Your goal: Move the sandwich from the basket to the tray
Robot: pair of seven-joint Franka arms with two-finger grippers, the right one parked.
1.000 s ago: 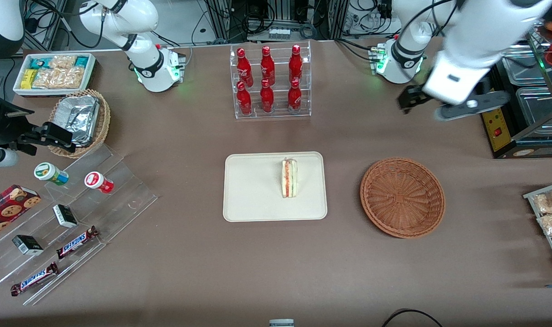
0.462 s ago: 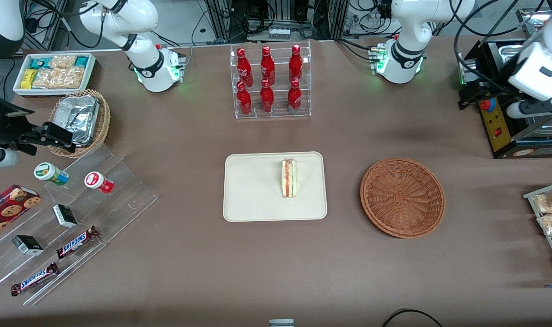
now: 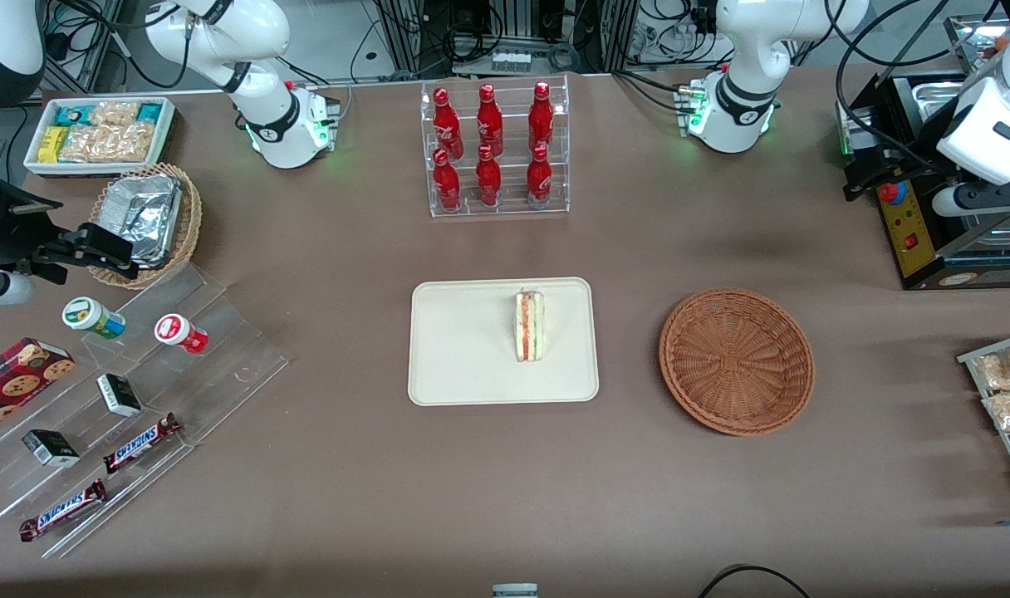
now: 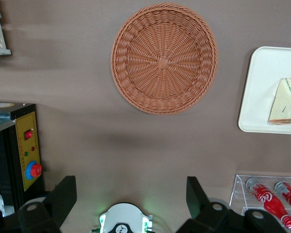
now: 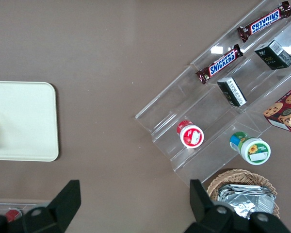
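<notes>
Front view: the sandwich (image 3: 530,325) lies on the tray (image 3: 463,365), at about two o'clock of its middle, clear of the rim; the basket (image 3: 736,360) is empty. I judge the placing done. My gripper (image 4: 128,199), wide apart and holding nothing, hangs high toward the working arm's end, with open table below.

**Brown table, cabled edge**

A matte brown table (image 3: 322,498) filled the front view, evenly lit with only soft shadows. At twelve o'clock, just past its edge, black cables (image 3: 565,56) hung among metal rack frames (image 3: 405,33).
</notes>
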